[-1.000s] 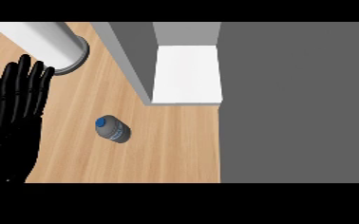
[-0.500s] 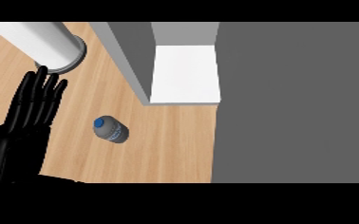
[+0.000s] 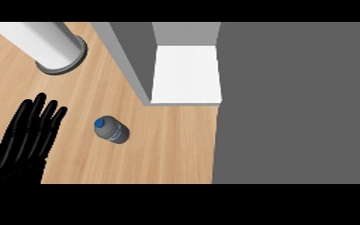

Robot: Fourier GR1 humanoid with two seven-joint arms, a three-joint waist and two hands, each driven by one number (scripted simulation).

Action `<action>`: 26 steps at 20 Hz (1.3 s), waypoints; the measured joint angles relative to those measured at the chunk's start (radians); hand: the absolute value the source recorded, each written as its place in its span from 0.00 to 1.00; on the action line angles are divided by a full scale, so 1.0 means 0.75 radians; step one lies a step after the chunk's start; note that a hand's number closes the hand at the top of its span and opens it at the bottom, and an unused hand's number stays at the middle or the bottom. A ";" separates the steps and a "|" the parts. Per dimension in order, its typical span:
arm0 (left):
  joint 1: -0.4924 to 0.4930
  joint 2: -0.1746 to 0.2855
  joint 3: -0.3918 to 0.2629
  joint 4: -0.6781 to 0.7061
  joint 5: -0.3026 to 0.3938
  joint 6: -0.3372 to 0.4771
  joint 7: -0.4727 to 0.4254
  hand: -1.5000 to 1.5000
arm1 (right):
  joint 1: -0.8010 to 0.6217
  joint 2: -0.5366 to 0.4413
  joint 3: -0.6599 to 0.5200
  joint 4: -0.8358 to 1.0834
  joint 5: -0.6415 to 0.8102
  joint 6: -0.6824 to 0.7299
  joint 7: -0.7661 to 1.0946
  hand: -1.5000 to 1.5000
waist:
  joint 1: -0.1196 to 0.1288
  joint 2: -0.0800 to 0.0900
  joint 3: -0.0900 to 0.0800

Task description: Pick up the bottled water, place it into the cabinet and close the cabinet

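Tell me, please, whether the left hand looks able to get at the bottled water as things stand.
Probably yes: the open left hand sits just beside the bottled water, apart from it, with only wooden counter between them.

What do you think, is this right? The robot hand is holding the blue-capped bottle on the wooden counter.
Not quite. The robot hand is not holding the bottle: it is open, fingers straight, to the left of the bottle and apart from it. The rest fits: the bottle has a blue cap and is on the wooden counter. The head view shows this.
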 measured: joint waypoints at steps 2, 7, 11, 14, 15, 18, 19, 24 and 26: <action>0.056 -0.008 -0.015 -0.014 -0.025 -0.004 -0.014 0.00 | 0.029 0.004 0.019 -0.004 0.009 0.003 -0.011 0.00 | 0.001 0.000 0.000; 0.084 -0.017 -0.018 0.012 -0.069 -0.001 -0.034 0.00 | 0.149 0.003 0.070 -0.034 0.036 0.025 -0.064 0.00 | -0.003 0.000 0.000; 0.108 -0.037 -0.019 0.059 -0.106 0.012 -0.086 0.00 | 0.205 -0.010 0.060 -0.048 0.035 0.042 -0.092 0.00 | -0.004 0.001 0.000; 0.114 -0.052 0.005 0.147 -0.125 0.029 -0.166 0.00 | 0.266 -0.010 0.084 -0.053 0.042 0.054 -0.128 0.00 | -0.007 0.001 0.000; 0.100 -0.055 0.018 0.178 -0.133 0.038 -0.179 0.00 | 0.289 -0.012 0.087 -0.050 0.044 0.063 -0.154 0.00 | -0.008 0.001 0.000; 0.070 -0.044 0.067 0.263 -0.134 0.053 -0.222 0.00 | 0.341 -0.013 0.103 -0.054 0.047 0.075 -0.202 0.00 | -0.011 0.001 0.000; 0.059 -0.044 0.079 0.309 -0.140 0.055 -0.249 0.00 | 0.359 -0.018 0.101 -0.056 0.048 0.080 -0.216 0.00 | -0.012 0.001 -0.001; 0.002 -0.034 0.128 0.495 -0.142 0.046 -0.332 0.00 | 0.419 -0.035 0.116 -0.062 0.050 0.094 -0.260 0.00 | -0.013 0.002 -0.001; 0.006 -0.038 0.145 0.578 -0.133 0.036 -0.400 0.00 | 0.470 -0.049 0.109 -0.063 0.050 0.115 -0.309 0.00 | -0.017 0.001 -0.001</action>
